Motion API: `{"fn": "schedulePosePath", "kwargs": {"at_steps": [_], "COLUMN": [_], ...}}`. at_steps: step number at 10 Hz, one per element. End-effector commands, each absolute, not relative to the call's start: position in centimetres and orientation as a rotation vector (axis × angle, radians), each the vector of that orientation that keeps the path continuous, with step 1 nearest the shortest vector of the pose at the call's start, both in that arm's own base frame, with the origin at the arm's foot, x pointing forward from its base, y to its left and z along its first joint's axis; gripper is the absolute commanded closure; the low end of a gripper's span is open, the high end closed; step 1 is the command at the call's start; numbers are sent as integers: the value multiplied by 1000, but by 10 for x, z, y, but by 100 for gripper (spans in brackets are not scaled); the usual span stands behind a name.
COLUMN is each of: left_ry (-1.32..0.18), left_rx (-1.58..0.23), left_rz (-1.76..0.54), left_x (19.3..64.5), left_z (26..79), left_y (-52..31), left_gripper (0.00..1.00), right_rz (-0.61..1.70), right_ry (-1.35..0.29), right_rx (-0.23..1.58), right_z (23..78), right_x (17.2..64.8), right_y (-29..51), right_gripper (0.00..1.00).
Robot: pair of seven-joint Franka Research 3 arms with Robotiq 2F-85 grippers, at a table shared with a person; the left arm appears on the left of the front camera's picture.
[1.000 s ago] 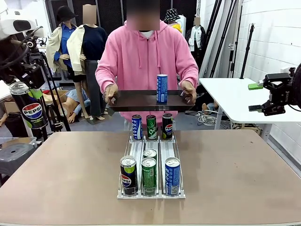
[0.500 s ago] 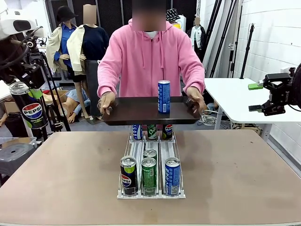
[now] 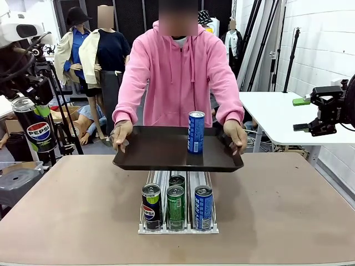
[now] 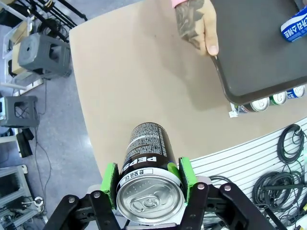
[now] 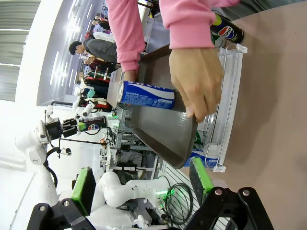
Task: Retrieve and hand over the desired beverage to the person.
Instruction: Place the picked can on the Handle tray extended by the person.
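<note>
My left gripper (image 3: 25, 105) hangs at the far left, off the table's edge, shut on a black Pepsi can (image 3: 34, 130). Seen from the left wrist, that can (image 4: 149, 163) sits upright between the green pads. The person (image 3: 178, 77) in a pink hooded sweatshirt stands at the far side. Both hands hold a dark tray (image 3: 161, 152) level over the table, and a blue Pocari Sweat can (image 3: 195, 132) stands on it. My right gripper (image 3: 304, 114) waits at the far right, open and holding nothing. From the right wrist I see the tray (image 5: 163, 129), the blue can (image 5: 146, 95) and a hand (image 5: 196, 81).
A clear three-lane rack (image 3: 177, 228) stands mid-table with a black can (image 3: 151, 206), a green can (image 3: 175, 206) and a blue can (image 3: 203, 206) at its near end. The tray covers the rack's far end. A white side table (image 3: 272, 113) stands at the right.
The person has brought the tray forward and lower over the table, hiding the cans at the rack's far end. Neither arm has moved.
</note>
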State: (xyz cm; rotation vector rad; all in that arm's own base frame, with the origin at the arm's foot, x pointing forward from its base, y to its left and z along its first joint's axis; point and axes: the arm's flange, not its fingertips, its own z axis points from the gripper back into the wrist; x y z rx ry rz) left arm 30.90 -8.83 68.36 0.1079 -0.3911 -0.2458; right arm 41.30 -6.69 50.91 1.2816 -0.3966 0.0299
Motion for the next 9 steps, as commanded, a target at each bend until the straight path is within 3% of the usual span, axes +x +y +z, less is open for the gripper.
{"fn": "schedulePosePath", "kwargs": {"at_steps": [1,9], "left_ry": [-425,-425], "left_rx": [68,108], "left_rz": [-243,-412], "left_x": [317,380], "left_z": [693,710], "left_y": [-110,-221], "left_gripper": [100,100], "right_rz": [35,35], "right_ry": [-392,-392], "right_rx": [1278,1278], "right_z": [510,510], "right_x": [414,414], "right_y": [-67,-67], "right_gripper": [0,0]}}
